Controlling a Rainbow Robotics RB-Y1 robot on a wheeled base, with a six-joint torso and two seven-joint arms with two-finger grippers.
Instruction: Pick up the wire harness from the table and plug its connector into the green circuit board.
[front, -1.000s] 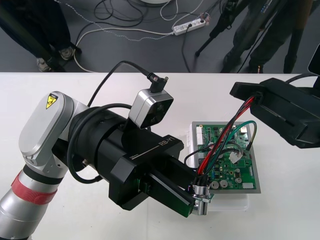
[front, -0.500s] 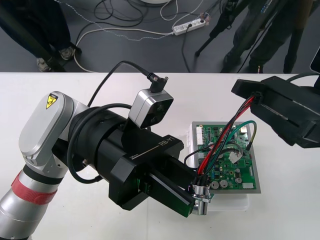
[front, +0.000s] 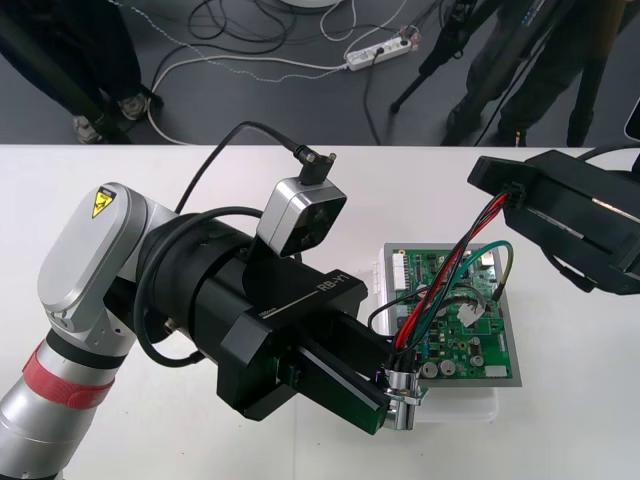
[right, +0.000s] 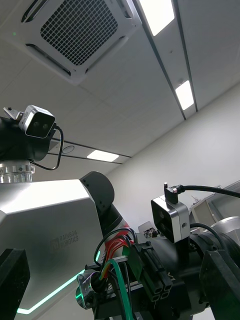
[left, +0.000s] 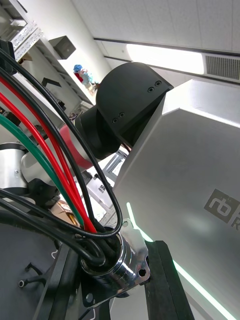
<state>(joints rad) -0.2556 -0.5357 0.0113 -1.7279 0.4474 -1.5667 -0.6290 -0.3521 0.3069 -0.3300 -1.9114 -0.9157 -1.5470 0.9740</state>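
Wire harness (front: 437, 290): off the worktop (front: 200, 180), its red, black and green wires strung above the board (front: 470, 350) between the two hands.
Socket (front: 402, 380): at the board's 7 o'clock corner, between the left fingers.
Plug (right: 150, 281): raised past the board's 1 o'clock corner, clear of the board.
Left hand (front: 397, 393): pinching the socket, reaching in from 9 o'clock.
Right hand (front: 500, 188): open around the plug end, coming in from 3 o'clock.
Board: green, on a white base (front: 460, 408), toward 4 o'clock on the worktop.
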